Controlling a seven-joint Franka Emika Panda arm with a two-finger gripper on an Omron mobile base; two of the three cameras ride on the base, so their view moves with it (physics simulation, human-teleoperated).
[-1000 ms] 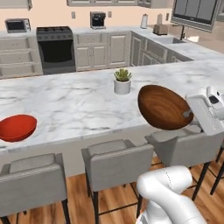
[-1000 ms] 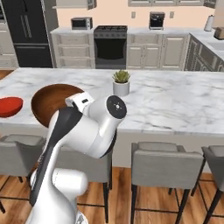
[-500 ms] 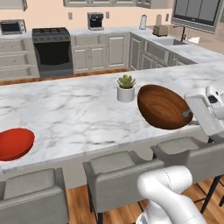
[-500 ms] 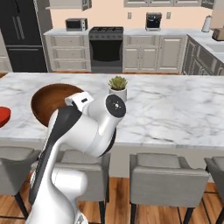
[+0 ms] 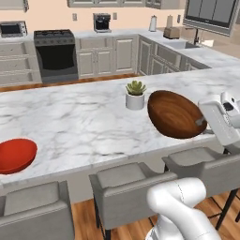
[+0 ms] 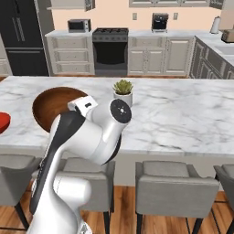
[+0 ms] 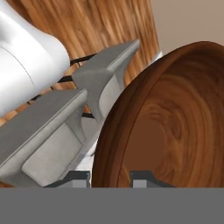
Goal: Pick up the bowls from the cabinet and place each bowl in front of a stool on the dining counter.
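Gripper [image 7: 110,177] jaws pinched narrow on the wooden bowl's [image 5: 174,114] rim, one fingertip each side. Bowl hangs tilted on edge above the dining counter [image 5: 79,117], near its front edge. Red bowl [image 5: 15,154] already set well off beyond it. Release spot likely lies further onto the counter.

The arm [image 6: 87,137] hides the brown bowl's [image 6: 55,107] right side.

Potted succulent [image 5: 135,94], stove [image 5: 56,55], microwave [image 6: 78,25]
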